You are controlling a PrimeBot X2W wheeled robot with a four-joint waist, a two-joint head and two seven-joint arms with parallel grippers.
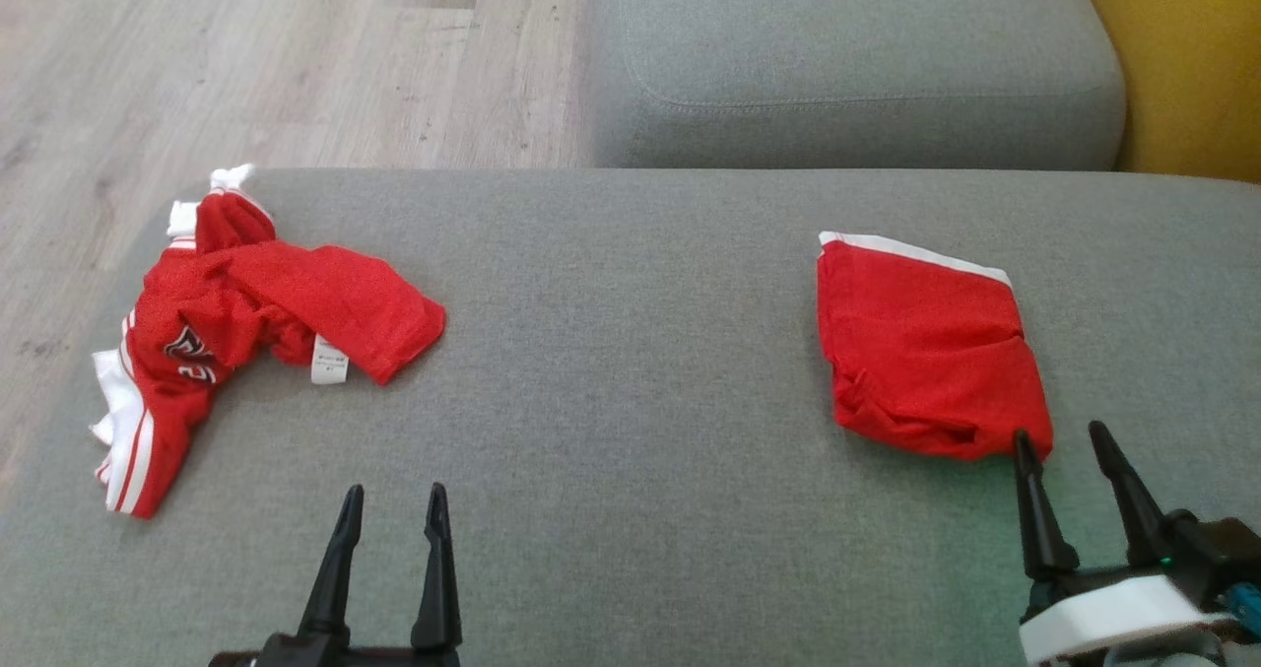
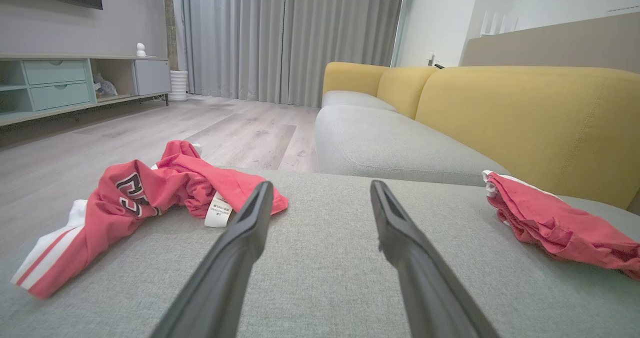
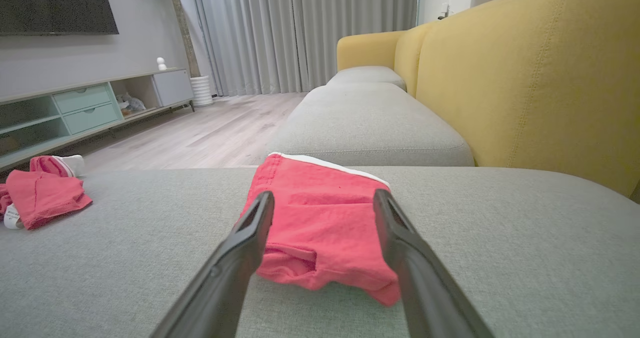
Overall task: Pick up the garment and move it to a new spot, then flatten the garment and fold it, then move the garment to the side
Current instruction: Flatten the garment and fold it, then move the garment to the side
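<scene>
You have the folded garment [image 1: 926, 352] lying flat toward the right edge of the seat [image 1: 630, 253], its white band on the far side. Your right gripper [image 1: 1060, 433] sits at the garment's near corner, fingers apart and gripping nothing. Your left gripper [image 1: 394, 490] is by the near edge, fingers likewise spread and empty. A crumpled jersey [image 1: 246, 322] lies at the left edge.

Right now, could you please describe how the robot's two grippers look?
The left gripper has two long black fingers tapering to points from a black base. The right gripper has the same fingers on a black mount above a white rounded band, with a small green spot and a blue part.
</scene>
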